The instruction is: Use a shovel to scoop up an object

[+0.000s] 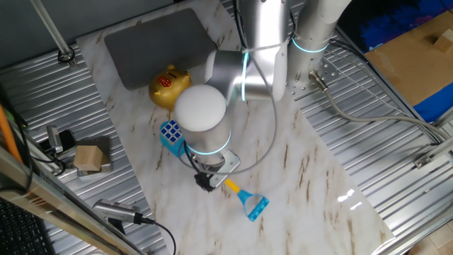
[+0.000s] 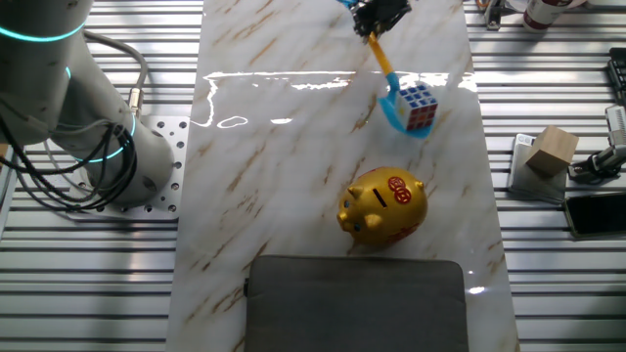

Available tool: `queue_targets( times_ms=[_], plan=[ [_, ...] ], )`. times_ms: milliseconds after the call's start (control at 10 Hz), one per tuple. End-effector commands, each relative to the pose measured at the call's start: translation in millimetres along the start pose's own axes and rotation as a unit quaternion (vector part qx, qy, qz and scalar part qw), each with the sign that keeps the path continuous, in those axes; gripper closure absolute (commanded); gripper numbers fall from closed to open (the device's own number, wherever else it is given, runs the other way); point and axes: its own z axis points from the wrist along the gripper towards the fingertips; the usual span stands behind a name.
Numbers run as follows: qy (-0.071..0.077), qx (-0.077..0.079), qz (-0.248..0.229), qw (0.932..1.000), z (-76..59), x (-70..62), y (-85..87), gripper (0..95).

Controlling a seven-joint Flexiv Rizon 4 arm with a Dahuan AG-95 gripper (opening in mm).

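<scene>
At the near end of the white marble bench, the black two-finger claw is pinching the thin yellow shaft of the toy plastic shovel. The claw grips partway along the shaft, with the blue D-shaped loop sticking out on one side and the light-blue blade on the other. In the other fixed view the claw sits at the top edge, and the shaft slants down from it to the blade.

The small puzzle cube of coloured squares is on the blade, or right up against it; I cannot tell if it is lifted off the bench. In one fixed view the cube peeks out beside the big round arm joint.

The shovel looks light and a bit bendy, so the thin shaft may flex. The cube looks hard, smooth and light. It is about as wide as the blade, so it could slide or tip off if the blade tilts. Holding the shaft closer to the blade would likely feel steadier.

Counting: one shovel, one cube, one golden pig-shaped bank, one tan wooden block off to the side, and one dark grey mat.
</scene>
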Motion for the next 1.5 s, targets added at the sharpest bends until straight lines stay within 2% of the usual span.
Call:
queue_targets(
  times_ms=[100,500,1000,1300,1500],
  plan=[
    [0.004,0.014,-0.004,0.9999,-1.8,1.1,-4.7,95.0],
    [0.012,0.042,-0.017,0.9989,1.5,1.1,-15.6,95.0],
    [0.021,0.077,-0.047,0.9957,15.1,-3.6,-21.9,95.0],
    [0.022,0.081,-0.066,0.9942,21.6,-8.1,-24.8,95.0],
    [0.010,0.087,-0.087,0.9924,30.1,-12.2,-28.4,95.0]
  ],
)
